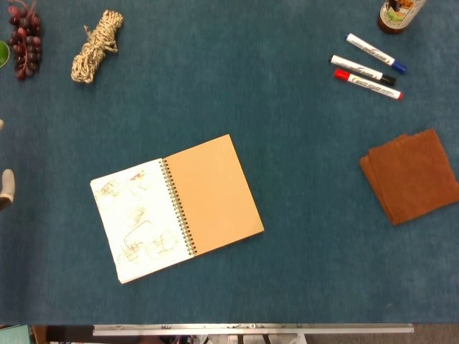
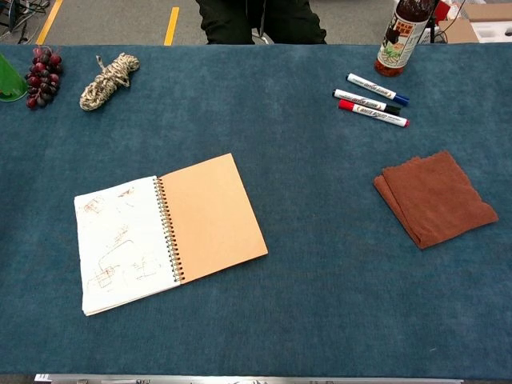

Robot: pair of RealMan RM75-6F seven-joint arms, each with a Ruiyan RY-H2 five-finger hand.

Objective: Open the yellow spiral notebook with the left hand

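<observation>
The yellow spiral notebook [image 1: 179, 208] [image 2: 172, 230] lies open and flat on the blue table, left of centre. Its left page [image 1: 136, 218] is white with faint sketches, and the right side [image 1: 211, 193] is plain tan-yellow, with the wire spiral between them. Only a pale fingertip of my left hand [image 1: 6, 188] shows, at the head view's left edge, well clear of the notebook and holding nothing. The chest view shows neither hand. My right hand appears in neither view.
A rope bundle [image 1: 95, 45] and a bunch of grapes [image 1: 24, 39] lie at the back left. Three markers [image 1: 367, 67] and a bottle [image 2: 402, 32] are at the back right. A brown cloth [image 1: 412, 174] lies on the right.
</observation>
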